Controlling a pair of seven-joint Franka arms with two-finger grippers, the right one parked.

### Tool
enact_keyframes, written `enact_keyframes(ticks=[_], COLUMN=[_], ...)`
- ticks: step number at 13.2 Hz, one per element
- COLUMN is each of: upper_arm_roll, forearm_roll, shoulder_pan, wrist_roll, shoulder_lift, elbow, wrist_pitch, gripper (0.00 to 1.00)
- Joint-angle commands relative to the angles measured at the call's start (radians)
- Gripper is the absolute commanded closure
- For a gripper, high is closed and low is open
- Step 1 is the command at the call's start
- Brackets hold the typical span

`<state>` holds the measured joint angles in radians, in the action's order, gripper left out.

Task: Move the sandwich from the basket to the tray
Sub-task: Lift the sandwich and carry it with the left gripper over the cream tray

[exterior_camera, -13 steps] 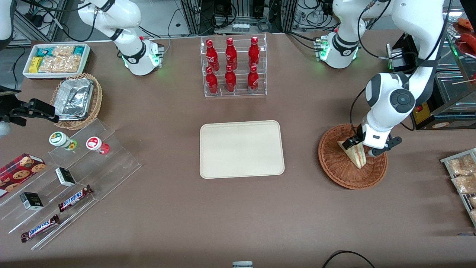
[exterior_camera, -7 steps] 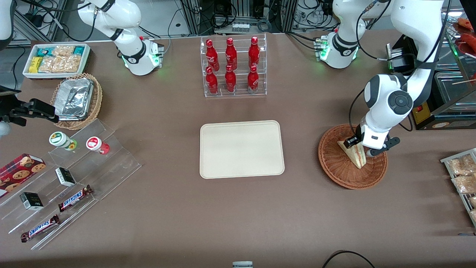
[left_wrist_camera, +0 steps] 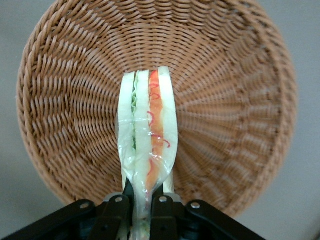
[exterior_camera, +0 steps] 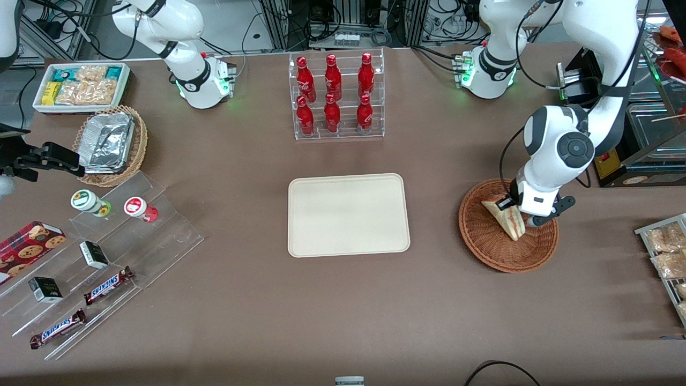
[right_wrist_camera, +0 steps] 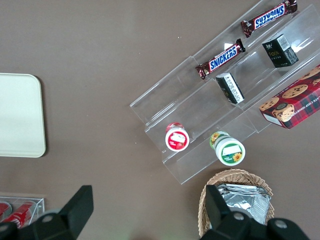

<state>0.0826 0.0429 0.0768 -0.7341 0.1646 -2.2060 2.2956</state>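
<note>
1. The claw (left_wrist_camera: 142, 205) is pinched on the sandwich (left_wrist_camera: 147, 145), its fingers (left_wrist_camera: 116, 206) closed against the wrapped wedge's narrow end, over the basket (left_wrist_camera: 240, 100).
2. Only the wrist view shows this grip and the filling's cut edge held upright; in the front view a black finger shows beside the wrist, and the sandwich (exterior_camera: 506, 217) shows as a tilted wedge.
3. The claw reaches in across the basket (exterior_camera: 485, 241) rim, with bare weave around the wedge.
4. Bare table lies between basket and tray (exterior_camera: 348, 214), which sits well apart toward the parked arm's end.
5. Compared with a second ago, the wedge still rests in the basket, and the claw has closed on it.
</note>
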Motion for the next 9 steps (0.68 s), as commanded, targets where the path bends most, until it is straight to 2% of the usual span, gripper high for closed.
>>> enact_keyframes(ticks=[1, 4, 9], upper_arm_roll=[0.003, 0.003, 0.005], forearm_roll=[0.006, 0.003, -0.011], shoulder_pan=[0.087, 0.197, 0.343], wrist_roll=[-0.175, -0.422, -0.712], shoulder_lift=[0.031, 0.120, 0.232], elbow=[0.193, 0.354, 0.509], wrist_pitch=[-0.197, -0.261, -0.266], gripper=[1.00, 1.00, 1.00])
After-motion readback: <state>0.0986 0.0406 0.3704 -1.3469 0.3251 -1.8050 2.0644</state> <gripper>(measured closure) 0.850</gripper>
